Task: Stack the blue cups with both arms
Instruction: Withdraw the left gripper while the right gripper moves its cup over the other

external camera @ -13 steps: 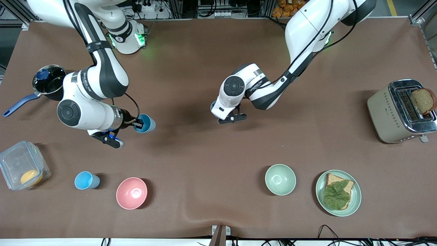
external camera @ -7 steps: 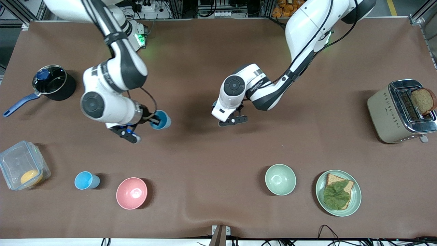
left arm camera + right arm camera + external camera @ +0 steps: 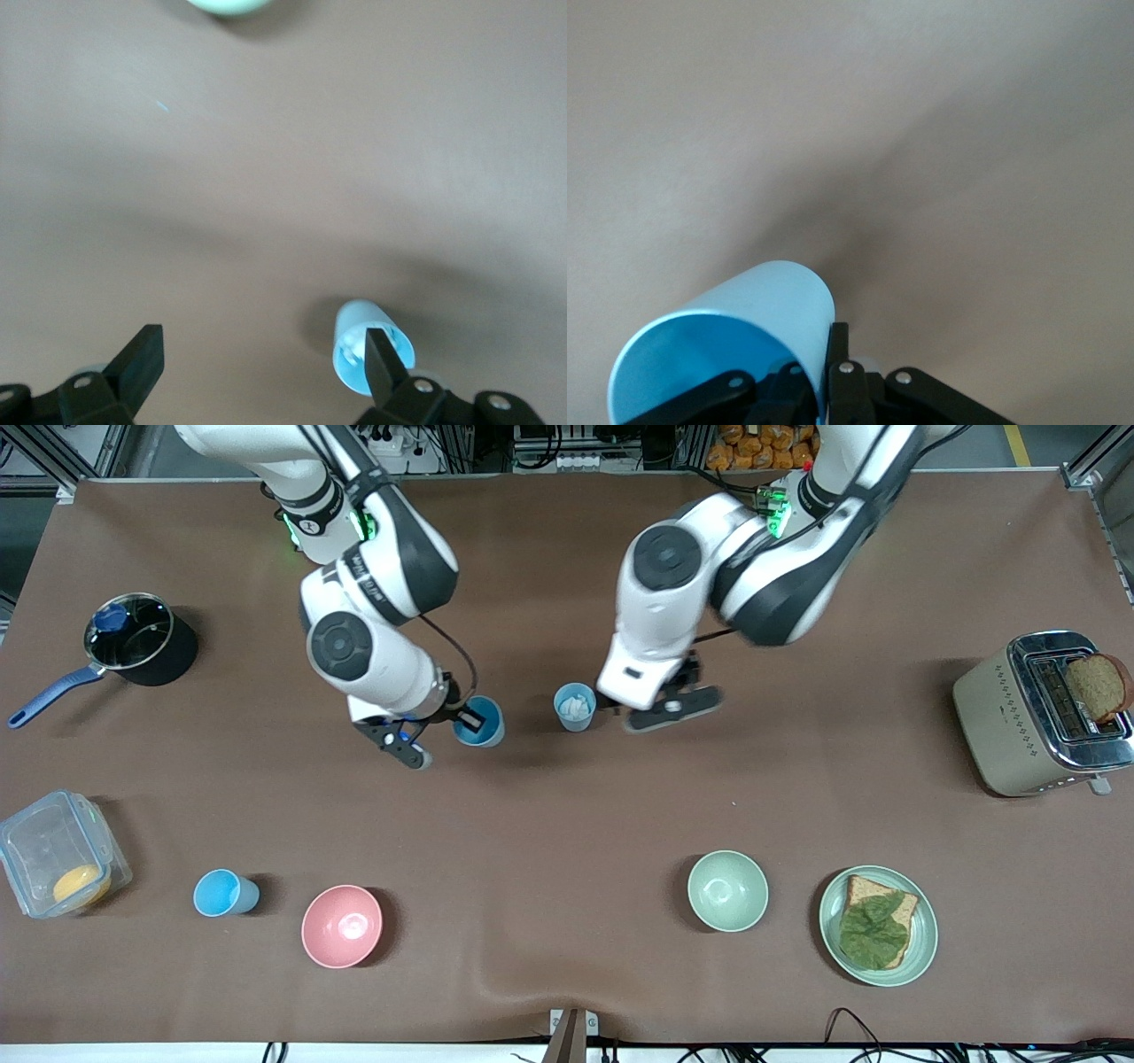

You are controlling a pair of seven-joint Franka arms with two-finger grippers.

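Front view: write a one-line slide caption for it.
Right gripper carries a blue cup toward a second cup standing mid-table, beside the open left gripper; a third cup waits near the pink bowl.

Left gripper (image 3: 261, 359) above the brown bench (image 3: 283, 177), its two black fingers (image 3: 142, 359) spread wide apart with nothing between them. A blue cup (image 3: 368, 341) stands on the bench, partly covered by one finger. An edge of the pale green bowl (image 3: 226, 5) is visible.
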